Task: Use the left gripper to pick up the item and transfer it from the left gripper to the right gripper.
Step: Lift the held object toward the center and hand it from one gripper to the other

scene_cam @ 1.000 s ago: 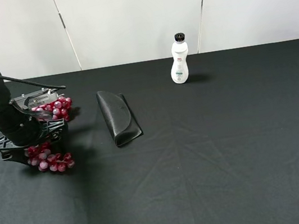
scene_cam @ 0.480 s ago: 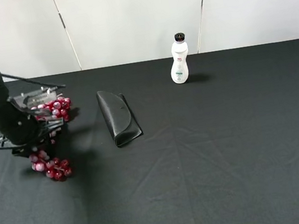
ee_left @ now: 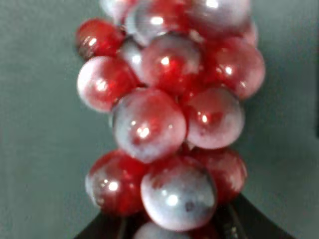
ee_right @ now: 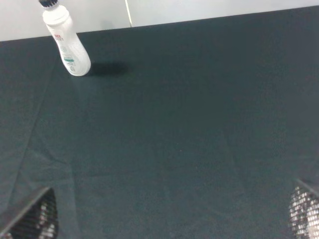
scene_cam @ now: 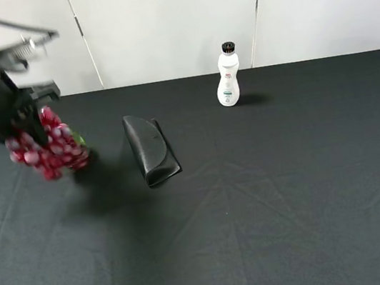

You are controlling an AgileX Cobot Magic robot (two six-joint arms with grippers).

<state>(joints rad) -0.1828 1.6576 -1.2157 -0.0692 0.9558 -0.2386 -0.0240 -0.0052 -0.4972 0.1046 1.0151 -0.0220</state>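
The item, a bunch of glossy red-purple grapes (scene_cam: 47,147) with a small green leaf, hangs in the air at the far left, above the black table. My left gripper (scene_cam: 33,117) is shut on the top of the bunch and holds it clear of the cloth. In the left wrist view the grapes (ee_left: 169,124) fill the frame, with dark fingers (ee_left: 249,221) just showing behind them. My right gripper (ee_right: 169,219) is open and empty, its mesh-padded fingertips (ee_right: 35,216) at the view's lower corners. It is out of the exterior view.
A black folded case (scene_cam: 150,149) lies on the black cloth (scene_cam: 271,195) right of the grapes. A white bottle (scene_cam: 227,76) stands upright at the back centre, also in the right wrist view (ee_right: 66,47). White wall panels stand behind the table.
My left gripper has lifted the grapes off the table, up and slightly back. The bunch now hangs in the air. The case and bottle have not moved.
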